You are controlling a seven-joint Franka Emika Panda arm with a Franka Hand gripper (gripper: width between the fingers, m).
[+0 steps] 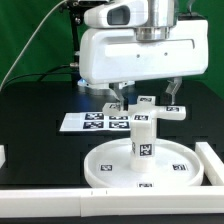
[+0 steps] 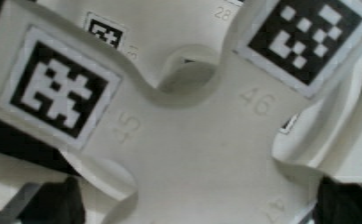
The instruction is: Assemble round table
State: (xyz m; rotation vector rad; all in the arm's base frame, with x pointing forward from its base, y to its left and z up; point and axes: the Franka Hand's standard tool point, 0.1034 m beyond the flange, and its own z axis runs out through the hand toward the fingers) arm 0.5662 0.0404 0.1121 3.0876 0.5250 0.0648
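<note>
Note that the claw (image 1: pixel 146 104), fingers apart, straddles a tagged cross-shaped piece (image 1: pixel 146 110) atop the upright post (image 1: pixel 142 138), whose long axis runs vertically down into the disc (image 1: pixel 112 168) on the tabletop (image 1: pixel 40 110).

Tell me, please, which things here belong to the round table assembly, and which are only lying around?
Belong to the job:
- disc
- post, upright on the disc
- tagged white part atop the post
- gripper

Just there:
- marker board
- border bars

Upright post (image 1: pixel 142 137) on disc (image 1: pixel 112 168), seemingly hub-centred.
</note>
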